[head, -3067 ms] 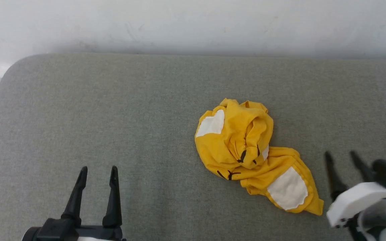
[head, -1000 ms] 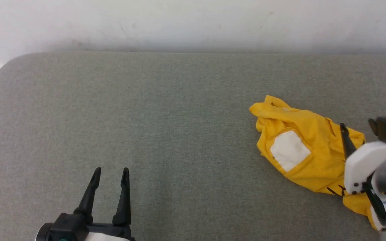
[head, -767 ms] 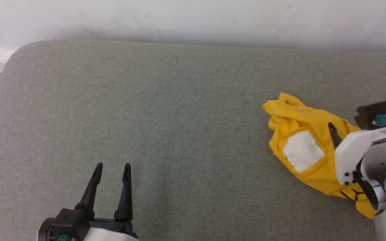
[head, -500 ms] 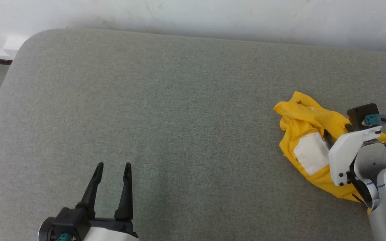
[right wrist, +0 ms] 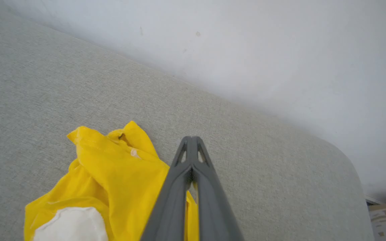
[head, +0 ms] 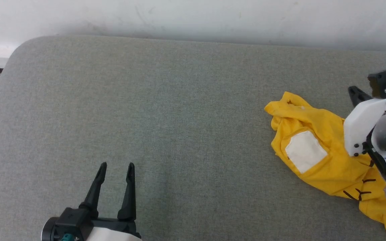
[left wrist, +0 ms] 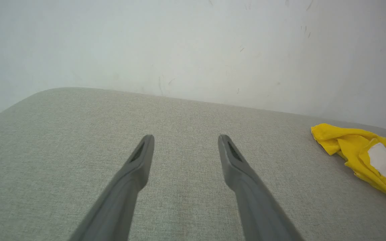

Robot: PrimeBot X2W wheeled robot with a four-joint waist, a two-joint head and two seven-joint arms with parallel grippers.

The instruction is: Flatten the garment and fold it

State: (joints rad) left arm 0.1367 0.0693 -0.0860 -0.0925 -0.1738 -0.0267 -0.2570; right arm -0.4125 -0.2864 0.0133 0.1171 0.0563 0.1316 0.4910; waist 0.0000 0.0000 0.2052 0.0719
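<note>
The yellow T-shirt (head: 340, 167) is lying crumpled at the robot's right on the grey upholstered surface (head: 146, 100). It is bunched into a long heap, with a white patch (head: 305, 151) facing up and thin black line marks (head: 357, 193) showing towards its nearer end. The right gripper (right wrist: 190, 140) is hanging over the shirt's far right edge with its two fingers pressed together. The tips are meeting with no cloth between them. Lower down, a yellow sliver is showing in the slit, and I cannot tell whether it is pinched there. The left gripper (head: 117, 164) is hovering low at the left, well apart from the shirt, with its fingers spread and grey fabric showing between them. A white wall (head: 193, 16) is rising behind the surface's far edge.
</note>
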